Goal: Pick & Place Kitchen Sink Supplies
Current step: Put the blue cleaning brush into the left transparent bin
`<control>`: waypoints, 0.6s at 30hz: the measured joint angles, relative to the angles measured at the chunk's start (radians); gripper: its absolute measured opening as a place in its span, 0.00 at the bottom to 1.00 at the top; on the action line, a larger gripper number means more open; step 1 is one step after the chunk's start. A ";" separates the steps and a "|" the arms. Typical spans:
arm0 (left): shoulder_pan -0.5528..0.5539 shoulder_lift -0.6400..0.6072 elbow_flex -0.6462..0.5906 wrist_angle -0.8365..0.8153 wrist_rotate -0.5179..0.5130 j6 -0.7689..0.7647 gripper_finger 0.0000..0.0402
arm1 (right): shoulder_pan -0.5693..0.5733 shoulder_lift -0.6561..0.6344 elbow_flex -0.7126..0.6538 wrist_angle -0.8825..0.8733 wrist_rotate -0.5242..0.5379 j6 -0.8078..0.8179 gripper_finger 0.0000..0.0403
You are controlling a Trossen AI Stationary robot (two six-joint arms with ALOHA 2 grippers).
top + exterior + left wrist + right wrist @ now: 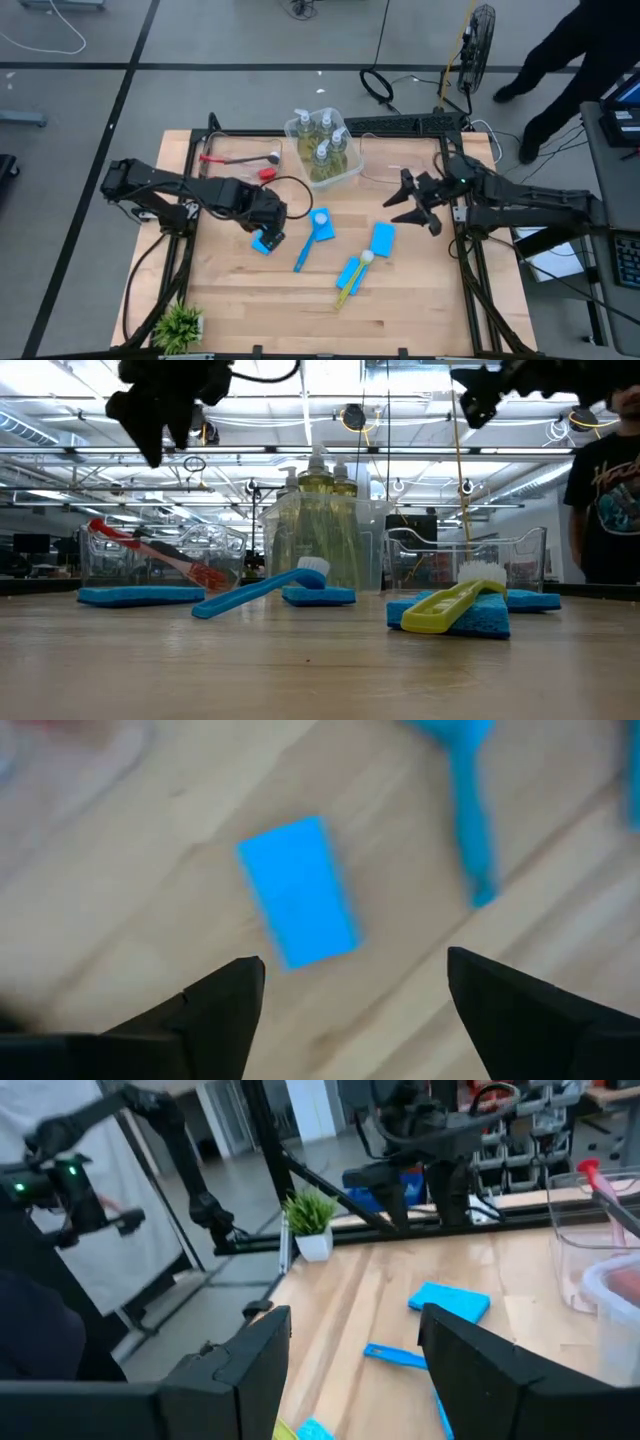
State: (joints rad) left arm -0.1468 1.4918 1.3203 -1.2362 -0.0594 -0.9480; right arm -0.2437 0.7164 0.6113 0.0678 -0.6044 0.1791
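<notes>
My left gripper [268,228] hangs open above a flat blue sponge [298,892] that lies flat on the wooden table [263,243], well clear of it in the low view [150,430]. My right gripper [415,203] is open and high over the table's right side [480,400]. A blue brush [305,250] rests with its head on a second sponge [318,597]. A yellow-green brush [348,280] lies across a third sponge [455,618]. Another sponge [382,238] lies alone. The soap bottles [322,140] stand in a clear bin. A red brush [235,157] lies in another bin. A black brush lies beside the red one.
Clear bins stand along the far edge: the bottle bin [345,168], the red brush's bin [105,565] to its left, and one [420,565] to its right. A potted plant [180,325] sits at the near left corner. A person [580,60] stands beyond the far right corner.
</notes>
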 joint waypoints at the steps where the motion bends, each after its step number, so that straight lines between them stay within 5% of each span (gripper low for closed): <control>1: -0.010 0.000 0.000 0.036 -0.003 -0.030 0.79 | -0.001 -0.029 -0.026 0.014 0.000 0.013 0.52; 9: -0.040 0.054 -0.001 0.195 -0.032 -0.149 0.79 | -0.006 -0.214 -0.162 0.041 0.001 0.079 0.52; 18: -0.037 0.261 -0.001 0.337 0.095 -0.173 0.81 | -0.006 -0.300 -0.208 0.042 0.006 0.090 0.52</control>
State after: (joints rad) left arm -0.1838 1.7529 1.3193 -0.8991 0.0360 -1.1208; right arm -0.2497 0.4164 0.4035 0.1094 -0.5983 0.2687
